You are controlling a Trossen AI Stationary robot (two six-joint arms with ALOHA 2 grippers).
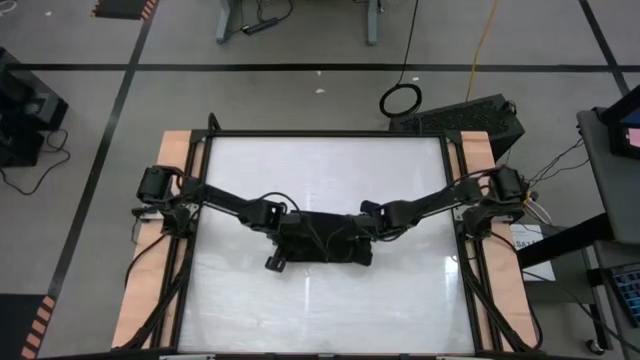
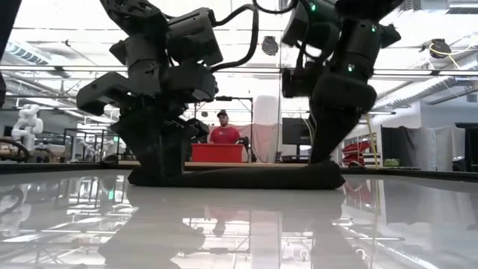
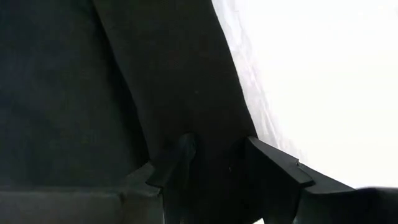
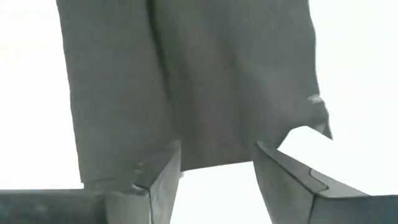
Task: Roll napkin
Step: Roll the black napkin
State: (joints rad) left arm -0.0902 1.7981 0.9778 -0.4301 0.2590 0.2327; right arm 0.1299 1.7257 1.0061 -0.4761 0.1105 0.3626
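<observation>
The black napkin [image 1: 322, 246] lies bunched into a short, thick strip at the middle of the white table. In the low view it is a low dark band [image 2: 246, 178] lying flat on the table. My left gripper [image 1: 292, 232] is down on the strip's left end and part open. My right gripper [image 1: 362, 228] is down at the strip's right end, open. Its fingers [image 4: 217, 168] stand on either side of the napkin's edge [image 4: 217, 163], and I cannot tell whether they touch it. A small white tag [image 4: 314, 98] sits at a side edge. My left gripper has the napkin [image 3: 217, 143] between its two parted fingers, at the strip's left end. The fingers [image 3: 177, 158] come from above, pointing down. The napkin lies on the table on both sides of the fingers. How many layers lie between the fingers does not show.
The glossy white tabletop [image 1: 320, 310] shows bare surface nearer and farther than the napkin. Black frame rails and wooden side boards [image 1: 150, 290] bound it left and right. Beyond the far edge, a person [image 2: 224, 131] stands behind a red bin [image 2: 216, 153].
</observation>
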